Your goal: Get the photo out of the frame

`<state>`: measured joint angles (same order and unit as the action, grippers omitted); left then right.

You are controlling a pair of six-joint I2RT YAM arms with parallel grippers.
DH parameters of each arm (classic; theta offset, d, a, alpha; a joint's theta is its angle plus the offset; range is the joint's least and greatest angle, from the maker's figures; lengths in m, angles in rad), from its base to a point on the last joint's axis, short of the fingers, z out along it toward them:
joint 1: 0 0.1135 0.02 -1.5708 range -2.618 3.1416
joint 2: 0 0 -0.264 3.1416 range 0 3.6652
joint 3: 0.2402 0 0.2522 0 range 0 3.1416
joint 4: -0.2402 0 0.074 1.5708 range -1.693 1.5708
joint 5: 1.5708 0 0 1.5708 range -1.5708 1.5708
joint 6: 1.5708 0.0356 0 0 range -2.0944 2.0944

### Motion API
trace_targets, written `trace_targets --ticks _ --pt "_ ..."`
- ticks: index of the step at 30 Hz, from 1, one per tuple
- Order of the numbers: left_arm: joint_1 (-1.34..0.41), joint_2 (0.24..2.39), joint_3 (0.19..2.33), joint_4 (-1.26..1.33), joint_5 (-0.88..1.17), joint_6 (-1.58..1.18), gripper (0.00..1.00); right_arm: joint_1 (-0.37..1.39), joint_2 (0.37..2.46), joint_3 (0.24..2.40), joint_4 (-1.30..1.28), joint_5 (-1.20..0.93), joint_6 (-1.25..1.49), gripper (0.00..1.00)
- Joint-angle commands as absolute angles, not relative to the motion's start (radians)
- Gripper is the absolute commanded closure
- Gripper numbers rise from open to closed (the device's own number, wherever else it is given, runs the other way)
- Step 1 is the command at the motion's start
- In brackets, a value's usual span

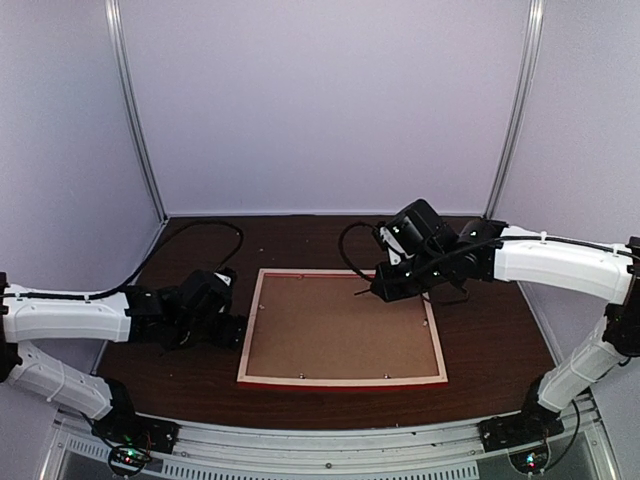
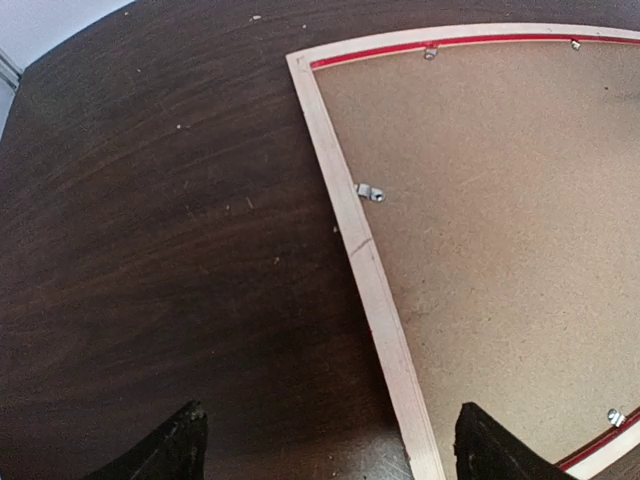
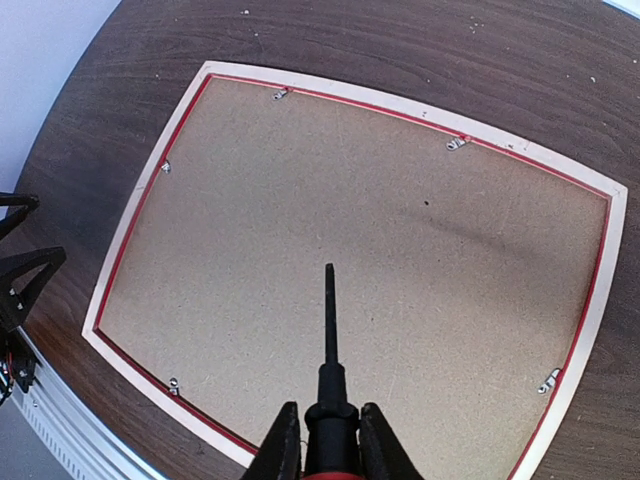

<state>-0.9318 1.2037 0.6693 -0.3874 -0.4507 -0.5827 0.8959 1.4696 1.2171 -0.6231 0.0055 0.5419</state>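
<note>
Frame (image 1: 342, 380) face-down, long axis left-right, backing board (image 1: 342, 325) up | right fingers (image 3: 283, 447) gripping pointed tool (image 3: 329, 320) above board, nearer | left fingers (image 2: 180, 447) spread astride left rim

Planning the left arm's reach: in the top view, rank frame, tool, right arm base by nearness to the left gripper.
1. Frame: left rail beside the left gripper.
2. Tool: over the frame's right side.
3. Right arm base: table's near right.
</note>
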Motion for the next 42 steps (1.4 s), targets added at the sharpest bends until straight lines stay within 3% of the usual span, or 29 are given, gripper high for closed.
trace_targets --ticks 1,15,33,42 --pt "-0.924 1.258 0.664 -0.399 -0.423 -0.725 0.16 0.891 1.496 1.257 -0.605 0.038 0.507 1.0" --pt "-0.924 1.492 0.689 -0.337 -0.353 -0.802 0.26 0.891 1.477 1.204 -0.597 0.044 0.498 1.0" --pt "-0.966 1.589 0.715 -0.319 -0.344 -0.783 0.76 0.891 1.448 1.183 -0.596 0.046 0.493 1.0" --pt "-1.021 1.623 0.724 -0.252 -0.289 -0.751 0.83 0.891 1.415 1.152 -0.589 0.037 0.498 1.0"
